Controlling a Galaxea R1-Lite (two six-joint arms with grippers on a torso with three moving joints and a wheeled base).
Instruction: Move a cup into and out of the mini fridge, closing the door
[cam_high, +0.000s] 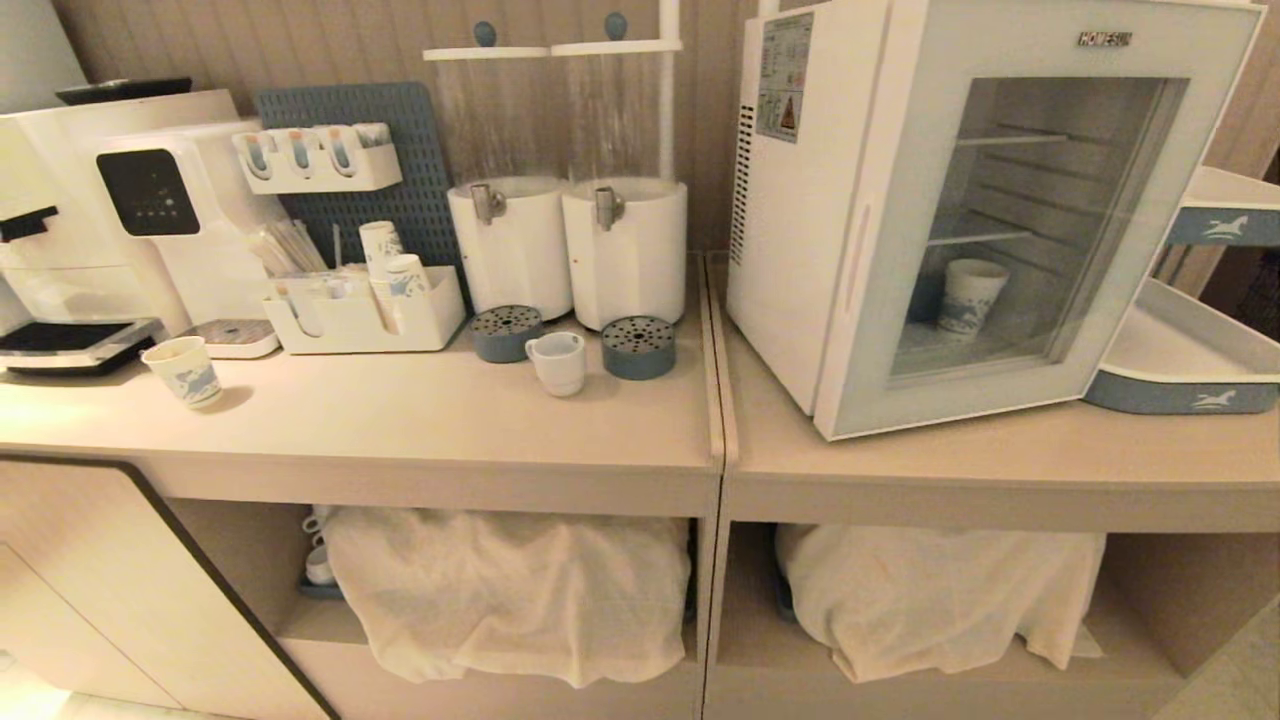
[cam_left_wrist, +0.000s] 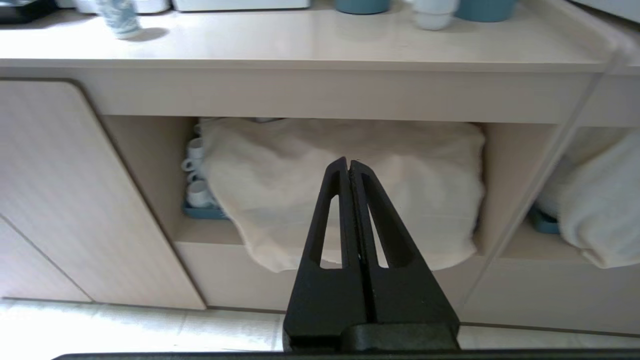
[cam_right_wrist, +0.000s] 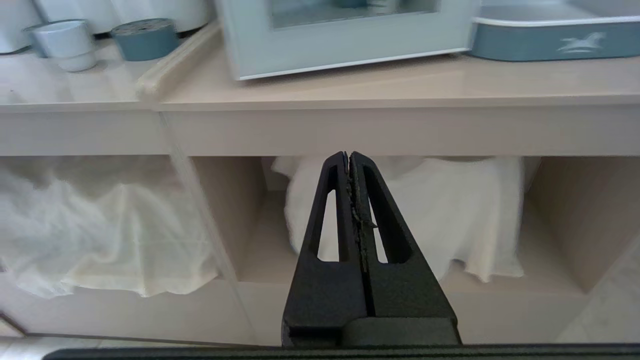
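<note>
Risks, by judgement:
- Fridge (cam_high: 850, 200): closed, angled on the right counter (cam_high: 900, 470). Liable to slide or turn if the door (cam_high: 1010, 230) gets pulled hard by its recessed handle (cam_high: 858, 260), left of the glass.
- Door: white frame, large window, wire shelves visible behind. Likely to strike the tray (cam_high: 1180, 370) just beside the fridge on a wide swing.
- Paper cup (cam_high: 968, 295): already on the fridge floor. Easily toppled during insertion.
- Cup (cam_high: 557, 362): small, squat, white, loop handle. Upright on the left counter between two blue drip trays (cam_high: 638, 347). Smooth glaze, prone to slip.
- Left gripper (cam_left_wrist: 348, 162) and right gripper (cam_right_wrist: 348, 155): clenched, empty, low before the cloth-draped shelves.
</note>
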